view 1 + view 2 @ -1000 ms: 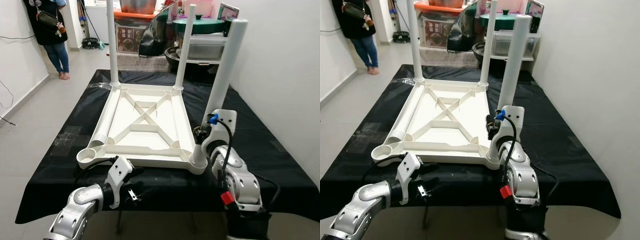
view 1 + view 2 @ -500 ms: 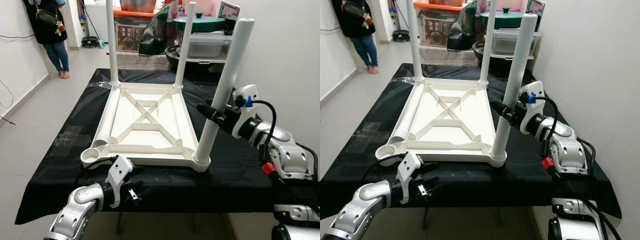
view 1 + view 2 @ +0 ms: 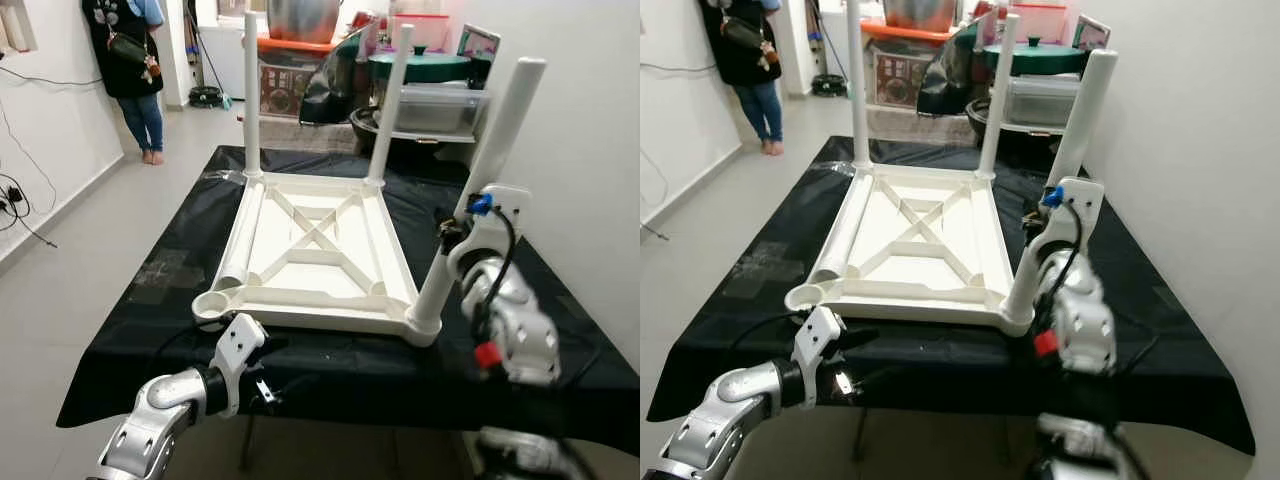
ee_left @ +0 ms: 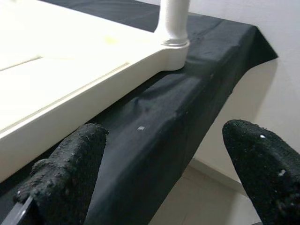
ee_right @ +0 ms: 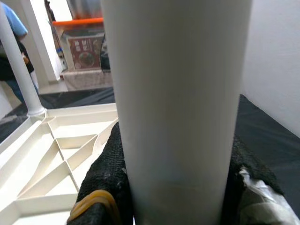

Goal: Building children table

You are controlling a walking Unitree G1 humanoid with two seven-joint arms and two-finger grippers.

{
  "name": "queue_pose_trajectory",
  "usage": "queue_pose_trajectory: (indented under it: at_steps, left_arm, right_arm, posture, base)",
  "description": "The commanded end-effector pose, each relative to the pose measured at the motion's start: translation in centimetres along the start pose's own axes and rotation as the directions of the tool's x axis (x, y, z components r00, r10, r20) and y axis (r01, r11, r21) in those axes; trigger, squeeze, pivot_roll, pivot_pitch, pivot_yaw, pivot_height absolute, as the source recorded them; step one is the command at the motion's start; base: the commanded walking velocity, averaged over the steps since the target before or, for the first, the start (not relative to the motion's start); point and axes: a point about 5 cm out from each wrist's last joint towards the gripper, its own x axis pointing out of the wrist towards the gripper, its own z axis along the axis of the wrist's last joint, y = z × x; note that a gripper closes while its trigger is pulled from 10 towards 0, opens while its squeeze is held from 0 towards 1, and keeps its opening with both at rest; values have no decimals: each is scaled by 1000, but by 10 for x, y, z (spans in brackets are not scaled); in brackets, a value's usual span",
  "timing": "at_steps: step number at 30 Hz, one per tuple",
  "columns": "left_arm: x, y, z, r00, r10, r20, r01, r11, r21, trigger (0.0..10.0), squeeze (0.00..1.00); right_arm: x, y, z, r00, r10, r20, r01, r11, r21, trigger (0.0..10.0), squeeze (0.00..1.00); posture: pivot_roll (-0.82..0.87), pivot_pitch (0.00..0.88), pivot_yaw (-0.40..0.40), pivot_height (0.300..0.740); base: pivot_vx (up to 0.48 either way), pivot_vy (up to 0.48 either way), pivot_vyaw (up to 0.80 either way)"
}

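Left eye view shows the upturned tabletop (image 3: 320, 250) on the black surface (image 3: 160, 300) with three legs fitted, the right end effector (image 5: 173, 197) pinching the third leg (image 3: 480, 190), one loose leg (image 3: 240, 240) and empty socket (image 3: 212, 304) remaining, left end effector (image 4: 154, 178) spread.

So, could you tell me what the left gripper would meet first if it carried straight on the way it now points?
Probably the black cloth over the table edge, then the rim of the upturned white tabletop. The left gripper is open and low at that edge; depth is unclear.
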Motion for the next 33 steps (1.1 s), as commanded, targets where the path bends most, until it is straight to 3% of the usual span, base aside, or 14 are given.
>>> queue_pose_trajectory:
  at_steps: [1, 2, 3, 4, 7, 8, 15, 16, 18, 20, 24, 27, 29, 33]
  left_arm:
    - [1, -1, -3, 1000, -8, -20, 9, 1000, 7, 10000, 0]
    - [1, -1, -3, 1000, -8, -19, 8, 1000, 8, 10000, 0]
    - [1, -1, -3, 1000, -8, -19, 8, 1000, 8, 10000, 0]
    - [2, 0, -2, 1000, -6, -17, 6, 1000, 9, 10000, 0]
    - [3, -1, -2, 1000, -4, -12, 4, 1000, 7, 10000, 0]
    - [4, -1, -2, 1000, -4, -11, 4, 1000, 5, 10000, 0]
    - [4, -2, -3, 1000, -2, -9, 2, 1000, 1, 10000, 0]
    - [3, -2, -3, 1000, 0, -9, 0, 1000, 1, 10000, 0]
    - [3, -2, -3, 1000, 1, -9, -1, 1000, 1, 10000, 0]
    - [1, -1, -3, 1000, 4, -11, -4, 1000, 2, 10000, 0]
    - [0, -1, -3, 1000, 5, -12, -5, 1000, 3, 10000, 0]
    - [-1, -1, -3, 1000, 5, -14, -5, 1000, 4, 10000, 0]
    - [-2, 0, -3, 1000, 5, -18, -5, 1000, 7, 10000, 0]
    - [0, -1, -2, 1000, 1, -20, 0, 1000, 10, 10000, 0]
  right_arm:
    - [-3, -2, -34, 985, 12, -172, -9, 1000, 19, 10000, 0]
    - [1, -5, -27, 990, 41, -136, -41, 999, 1, 10000, 627]
    - [1, -5, -27, 990, 41, -136, -41, 999, 1, 10000, 627]
    - [6, -11, -20, 991, 67, -115, -69, 998, -7, 10000, 1000]
    - [19, -20, 2, 982, 175, -67, -177, 984, -15, 10000, 557]
    - [22, -21, 13, 959, 281, -44, -281, 960, 3, 10000, 0]
    - [4, -27, 18, 691, 716, -97, -721, 692, -26, 10000, 0]
    - [2, -29, 15, 665, 737, -122, -745, 667, -33, 5020, 0]
    - [2, -30, 13, 655, 742, -141, -752, 659, -26, 5020, 0]
    - [3, -29, 7, 634, 759, -151, -765, 643, 21, 0, 0]
    - [3, -28, 2, 630, 765, -137, -764, 641, 66, 0, 0]
    - [12, -31, -6, 736, 658, -162, -658, 750, 57, 0, 0]
    - [28, -41, -17, 900, 392, -193, -393, 919, 30, 0, 0]
    - [15, -41, -16, 990, -72, -121, 91, 983, 159, 0, 0]
  posture:
    - [45, 0, -92, 740]
    - [43, 0, -98, 740]
    - [43, 0, -98, 740]
    - [43, 0, -98, 740]
    - [40, 0, -103, 740]
    - [35, 0, -103, 740]
    - [44, 0, -111, 740]
    - [44, 0, -111, 740]
    - [49, 0, -114, 740]
    - [54, 0, -109, 740]
    - [54, 0, -108, 740]
    - [54, 0, -101, 740]
    - [51, 0, -102, 740]
    - [56, 0, -95, 740]
  base:
    - [0, 0, 0]
    - [0, 0, 0]
    - [0, 0, 0]
    - [0, 0, 0]
    - [0, 0, 0]
    - [0, 0, 0]
    - [0, 0, 0]
    - [0, 0, 0]
    - [0, 0, 0]
    - [0, 0, 0]
    - [0, 0, 0]
    - [0, 0, 0]
    - [0, 0, 0]
    - [0, 0, 0]
